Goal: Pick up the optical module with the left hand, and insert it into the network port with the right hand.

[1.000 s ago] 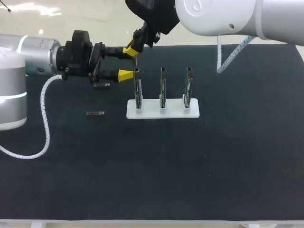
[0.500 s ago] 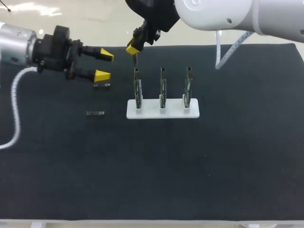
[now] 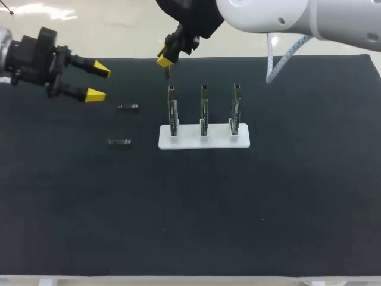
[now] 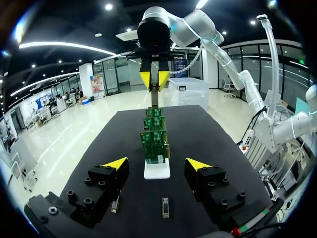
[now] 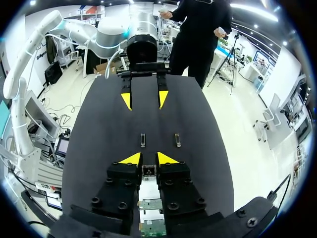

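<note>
The right gripper [image 5: 148, 159] is closed on a small optical module [image 5: 148, 172]: both yellow-tipped fingers press it from two sides, and the module hangs down between them, pointing to the table [image 3: 268, 208]. Directly under these jaws stands a white holder [image 3: 204, 138] with three green boards [image 3: 204, 110] upright in a row. The held module is above the end board [image 3: 172, 110] of the row and is not touching it. Whether it is exactly over the port on top of this board, I cannot tell. The left gripper [image 3: 97, 82] is wide open and holds nothing; its two fingers point toward the holder, well apart from it. Two more modules lie flat on the table between the two grippers. In the left wrist view, the first loose module [image 4: 165, 207] lies under the gap between the open jaws, and the second loose module [image 4: 115, 204] is just beside one finger.
</note>
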Tool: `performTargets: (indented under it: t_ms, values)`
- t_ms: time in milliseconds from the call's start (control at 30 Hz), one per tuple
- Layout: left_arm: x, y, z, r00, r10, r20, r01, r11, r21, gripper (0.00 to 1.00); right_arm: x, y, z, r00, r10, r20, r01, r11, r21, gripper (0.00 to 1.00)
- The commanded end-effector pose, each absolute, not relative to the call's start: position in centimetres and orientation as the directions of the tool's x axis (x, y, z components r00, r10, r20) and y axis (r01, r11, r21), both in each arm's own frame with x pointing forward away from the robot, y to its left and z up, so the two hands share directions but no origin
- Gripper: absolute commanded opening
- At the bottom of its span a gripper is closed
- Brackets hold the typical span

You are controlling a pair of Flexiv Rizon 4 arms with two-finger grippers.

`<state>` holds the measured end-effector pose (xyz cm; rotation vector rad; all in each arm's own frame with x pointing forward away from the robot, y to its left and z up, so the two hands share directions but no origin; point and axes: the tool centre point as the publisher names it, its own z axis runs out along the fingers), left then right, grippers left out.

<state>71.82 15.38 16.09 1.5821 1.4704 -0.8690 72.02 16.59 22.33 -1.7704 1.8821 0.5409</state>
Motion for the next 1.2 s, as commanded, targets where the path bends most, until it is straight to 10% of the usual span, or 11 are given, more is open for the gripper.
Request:
performTargets:
  t_ms: [33,1200]
  values:
    - [71.1,16.4,16.7,0.089,0.485,-0.87,0.995,-0.011,0.095,1.0,72.7,16.9,22.3,-0.033,-0.802,-0.596,-0.998,0.063,-0.029,0.0]
    - [71.1,16.4,16.7,0.089,0.485,-0.87,0.995,-0.011,0.095,1.0,75.0,16.6,18.8,-0.046,-0.843,-0.536,-0.999,0.037,0.027,0.0]
